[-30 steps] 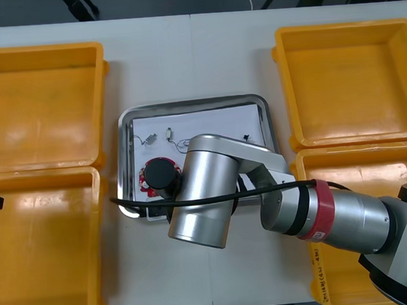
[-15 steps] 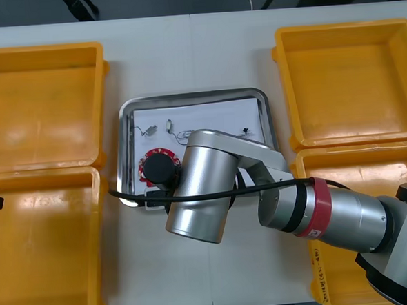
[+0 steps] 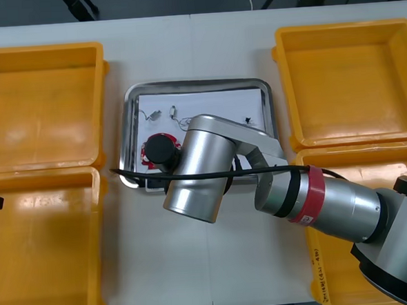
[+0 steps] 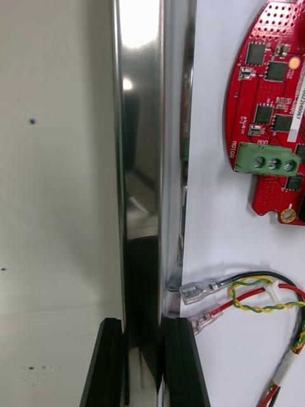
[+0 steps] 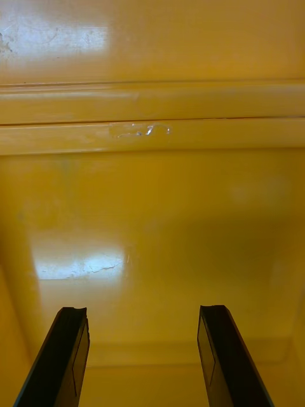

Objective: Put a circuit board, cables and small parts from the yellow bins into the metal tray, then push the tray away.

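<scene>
While the left gripper hangs over a bin at the left side of the table, fingers spread wide on nothing, the right gripper does the work. Its two fingers straddle the rim of the tray — one outside over the table, one inside — clamped on that thin metal edge.

The front view puts this grip near the middle of the tray's near rim, under the right wrist; exactly which stretch of rim, I cannot tell. The push turns on one relation: the tray's body lies beyond the gripper, away from the robot. Its long axis runs left to right, and bare table lies past its far rim, between the two far bins. I judge a straight shove outward is called for; if held off-centre, the tray could swing about the grip. The right arm is at the tray, the left well apart.

Counted:
- One tray.
- Four bins, two each side.
- One board.
- One red and yellow cable, its ends just beside the inner finger.
- Two small parts toward the tray's far-left corner.
- One dark bit near the right rim, too small to name.
</scene>
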